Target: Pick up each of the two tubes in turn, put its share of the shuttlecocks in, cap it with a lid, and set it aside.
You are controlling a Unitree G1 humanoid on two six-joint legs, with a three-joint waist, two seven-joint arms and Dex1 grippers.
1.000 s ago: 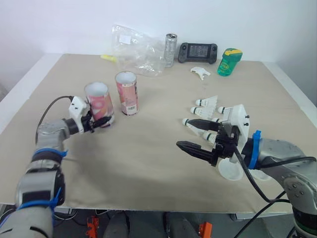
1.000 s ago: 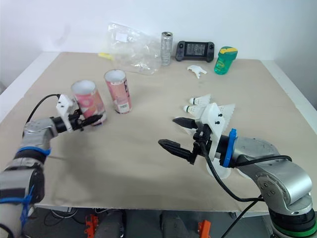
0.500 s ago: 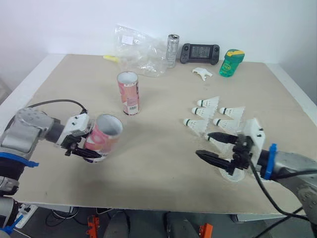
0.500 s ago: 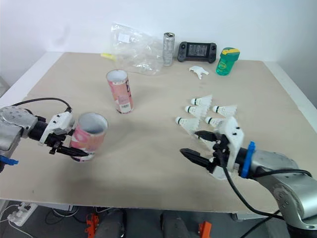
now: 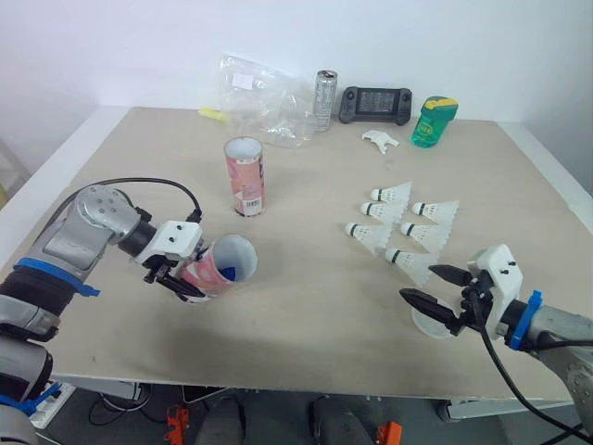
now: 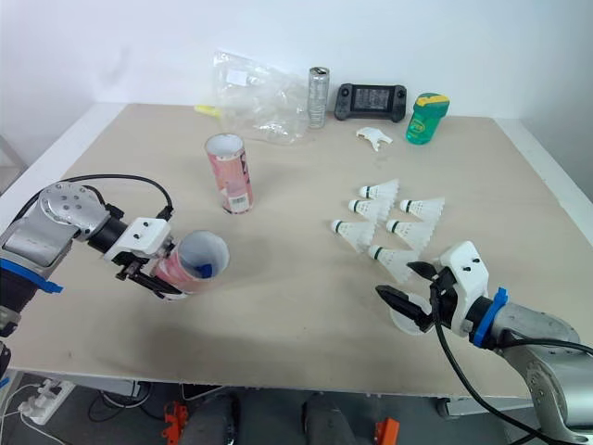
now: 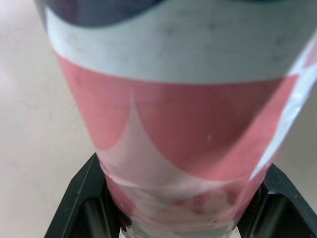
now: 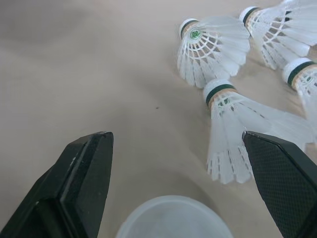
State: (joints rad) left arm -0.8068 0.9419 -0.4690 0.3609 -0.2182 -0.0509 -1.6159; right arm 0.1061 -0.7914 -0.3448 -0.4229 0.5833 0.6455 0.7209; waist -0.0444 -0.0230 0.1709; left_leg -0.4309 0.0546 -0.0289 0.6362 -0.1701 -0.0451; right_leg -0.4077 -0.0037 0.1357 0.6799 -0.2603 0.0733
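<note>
Step 1, loading: L pincer (image 5: 185,284) clamped on pink tube (image 5: 220,267), tilted, mouth toward shuttlecocks (image 5: 408,227), front-left of worktop (image 5: 306,306). R pincer (image 5: 422,284) wide open, empty, by clear lid (image 5: 431,324). Next, prob.: R grabs nearest shuttlecock.

Table (image 5: 306,311), front to back.
- Left front: held tube (image 5: 222,267) tilted, mouth toward right, base end clamped in left gripper (image 5: 188,277).
- Behind it, apart: standing tube (image 5: 246,176), upright on table.
- Right of centre: six shuttlecocks (image 5: 422,232) lying close together.
- In front of cluster: lid (image 5: 432,324) on table. Right gripper (image 5: 421,285) just over it, one spread finger either side.
- Back edge, left to right: plastic bag (image 5: 258,91), can (image 5: 321,94), handheld console (image 5: 372,101), bottle (image 5: 432,119).
</note>
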